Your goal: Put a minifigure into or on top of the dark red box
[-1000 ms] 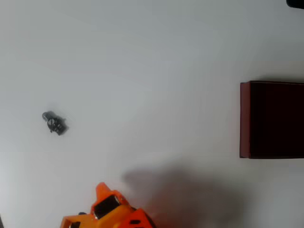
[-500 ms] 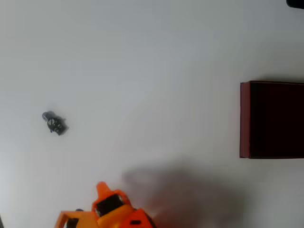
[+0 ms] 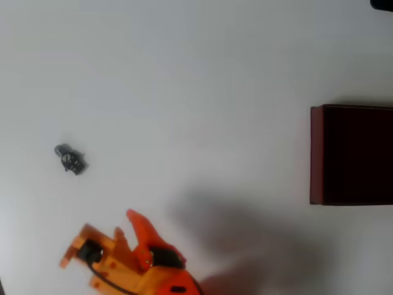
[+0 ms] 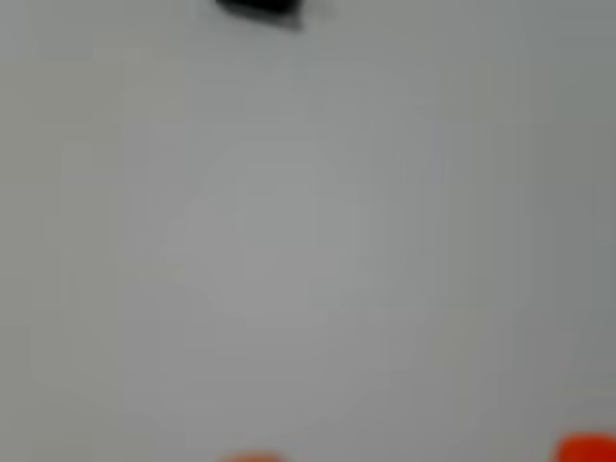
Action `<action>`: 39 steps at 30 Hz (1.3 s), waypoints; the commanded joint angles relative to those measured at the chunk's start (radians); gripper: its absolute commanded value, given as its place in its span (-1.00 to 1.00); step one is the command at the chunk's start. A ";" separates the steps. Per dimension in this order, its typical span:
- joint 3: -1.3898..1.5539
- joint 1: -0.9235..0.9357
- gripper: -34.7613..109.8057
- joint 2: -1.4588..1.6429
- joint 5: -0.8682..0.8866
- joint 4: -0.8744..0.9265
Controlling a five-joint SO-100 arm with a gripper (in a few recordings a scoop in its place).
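The minifigure [image 3: 70, 159], tiny and dark grey with a blue-grey end, lies on the white table at the left of the overhead view. In the wrist view it is a dark blur at the top edge [image 4: 260, 10]. My orange gripper [image 3: 124, 222] reaches in from the bottom edge, below and to the right of the minifigure and well apart from it. It is open and holds nothing. Its fingertips [image 4: 585, 449] peek in at the bottom of the wrist view. The dark red box [image 3: 316, 153] stands at the right edge, far from the gripper, its inside near black.
The white table [image 3: 202, 80] stretches bare between the minifigure and the box. My arm's shadow [image 3: 245, 239] falls on the table at the lower middle. A small dark object [image 3: 382, 4] sits in the top right corner.
My gripper has come further into the overhead view, moving up and left toward the minifigure and turning so its fingers show. The minifigure and box have not moved.
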 commanded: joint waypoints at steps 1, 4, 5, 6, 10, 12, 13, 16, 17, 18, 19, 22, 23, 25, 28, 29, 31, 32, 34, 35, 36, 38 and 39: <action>-0.143 -0.029 -0.30 -0.196 0.172 -0.028; -0.265 -0.064 -0.28 -0.408 0.262 -0.063; -0.285 -0.081 -0.28 -0.463 0.301 -0.092; -0.296 -0.100 -0.27 -0.509 0.342 -0.124; -0.314 -0.173 -0.24 -0.716 0.523 -0.293; -0.380 -0.193 -0.24 -0.876 0.555 -0.345; -0.440 -0.199 -0.24 -0.963 0.561 -0.344; -0.629 -0.199 -0.24 -1.216 0.512 -0.325; -0.673 -0.196 -0.24 -1.276 0.491 -0.330; -0.699 -0.190 -0.24 -1.319 0.460 -0.347; -0.715 -0.184 -0.24 -1.348 0.434 -0.364; -0.686 -0.160 -0.23 -1.355 0.367 -0.425; -0.673 -0.149 -0.23 -1.348 0.342 -0.439; -0.663 -0.130 -0.23 -1.342 0.307 -0.440; -0.661 -0.112 -0.23 -1.348 0.265 -0.449; -0.657 -0.109 -0.23 -1.351 0.265 -0.449; -0.634 -0.103 -0.23 -1.353 0.261 -0.468; -0.623 -0.101 -0.23 -1.350 0.259 -0.479; -0.604 -0.101 -0.23 -1.348 0.261 -0.489; -0.597 -0.101 -0.23 -1.350 0.264 -0.494; -0.589 -0.101 -0.23 -1.353 0.264 -0.508; -0.578 -0.103 -0.23 -1.365 0.267 -0.529; -0.578 -0.104 -0.23 -1.374 0.273 -0.532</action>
